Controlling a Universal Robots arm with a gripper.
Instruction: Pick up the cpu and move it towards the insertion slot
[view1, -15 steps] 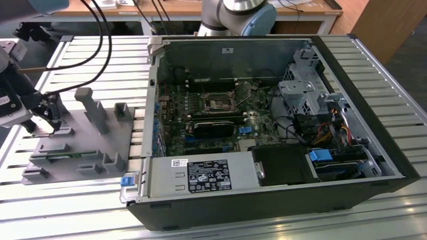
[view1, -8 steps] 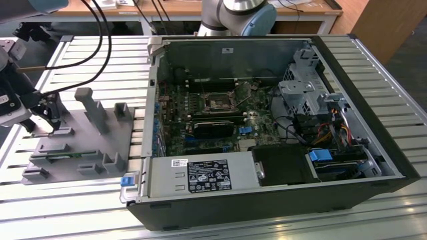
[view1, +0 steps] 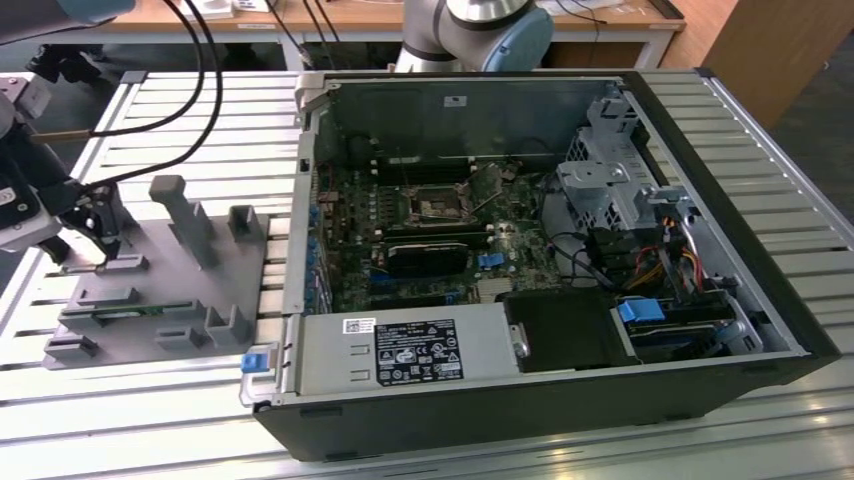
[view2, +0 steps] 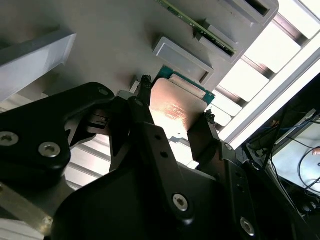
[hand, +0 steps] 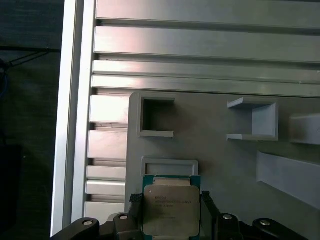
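Exterior view: jaws at the exterior view's left, over the grey fixture (view1: 160, 290) on the slatted tabletop (view1: 134, 400); the insertion slot (view1: 438, 205) lies well apart, inside the open computer case (view1: 534, 420).
First wrist view: cpu (hand: 170, 212) seen top-on, just beside a rectangular raised frame (hand: 170, 167) of the fixture.
Second wrist view: cpu lid seen at a slant, glare on the metal.
Cpu vs jaws: between the two black fingertips (hand: 135, 204), one against each opposite edge; jaws clenched on the cpu.
Lifted or resting: cannot tell.
Cpu look: flat square, silvery lid, green rim.

Dull-sheen metal lid on the cpu (hand: 171, 210), matt grey plastic fixture (hand: 225, 170), ribbed bare aluminium table (hand: 200, 42)
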